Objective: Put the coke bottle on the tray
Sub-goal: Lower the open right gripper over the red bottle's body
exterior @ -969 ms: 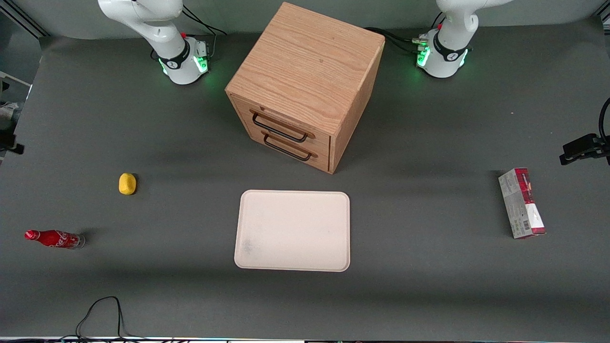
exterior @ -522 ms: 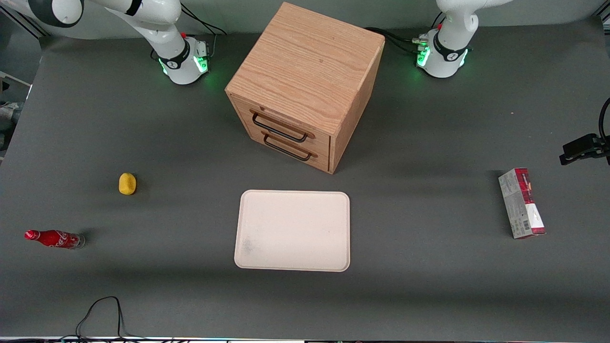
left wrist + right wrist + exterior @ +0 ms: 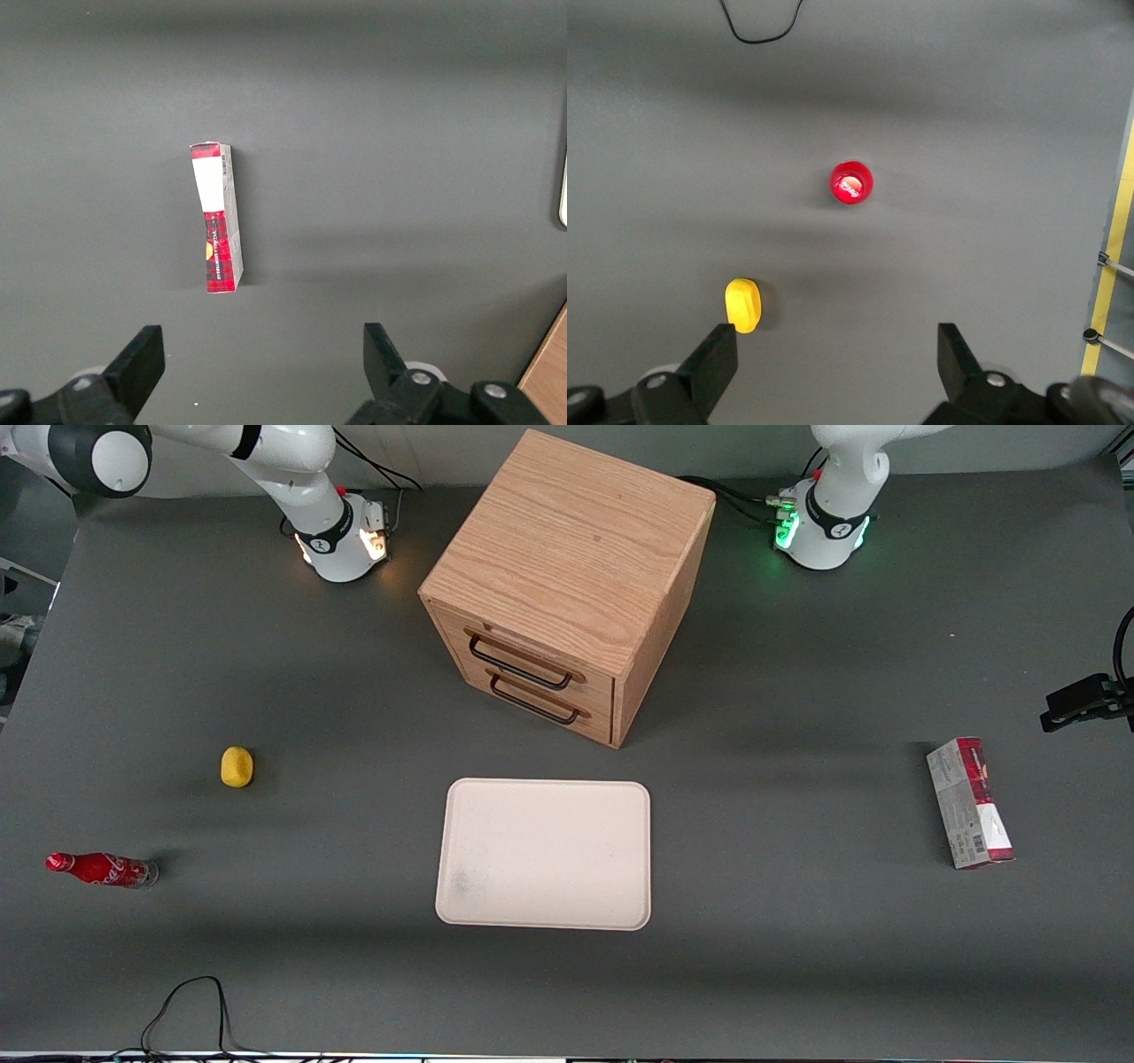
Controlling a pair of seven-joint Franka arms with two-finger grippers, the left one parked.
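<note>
Right wrist view: hand [image 3: 837, 367] spread wide, empty, above dark grey table [image 3: 966, 106] and coke bottle [image 3: 850, 182].

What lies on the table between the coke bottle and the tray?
Nothing: the front view shows only dark table between the coke bottle and the tray. The open gripper hangs high above the bottle.

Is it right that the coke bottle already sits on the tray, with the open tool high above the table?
Not quite. The front view shows the coke bottle on the table toward the working arm's end, apart from the bare tray. The tool is indeed open, high above the bottle.
</note>
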